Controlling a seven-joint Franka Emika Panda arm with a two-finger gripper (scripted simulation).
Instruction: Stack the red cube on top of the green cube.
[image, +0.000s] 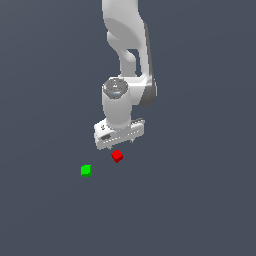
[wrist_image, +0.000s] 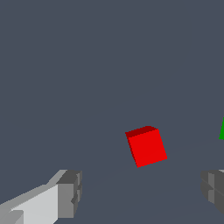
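Note:
The red cube (image: 117, 156) lies on the dark grey floor just below the white gripper (image: 121, 142) in the exterior view. In the wrist view the red cube (wrist_image: 146, 145) shows ahead of the gap between the two grey fingertips (wrist_image: 70, 193), untouched. The gripper (wrist_image: 142, 192) is open, with nothing between its fingers. The green cube (image: 86, 170) rests on the floor toward the exterior view's left of the red one, a short way apart. Only a sliver of the green cube (wrist_image: 222, 130) shows at the wrist view's edge.
The white arm (image: 127, 55) rises above the gripper. A plain dark grey floor (image: 190, 200) surrounds both cubes.

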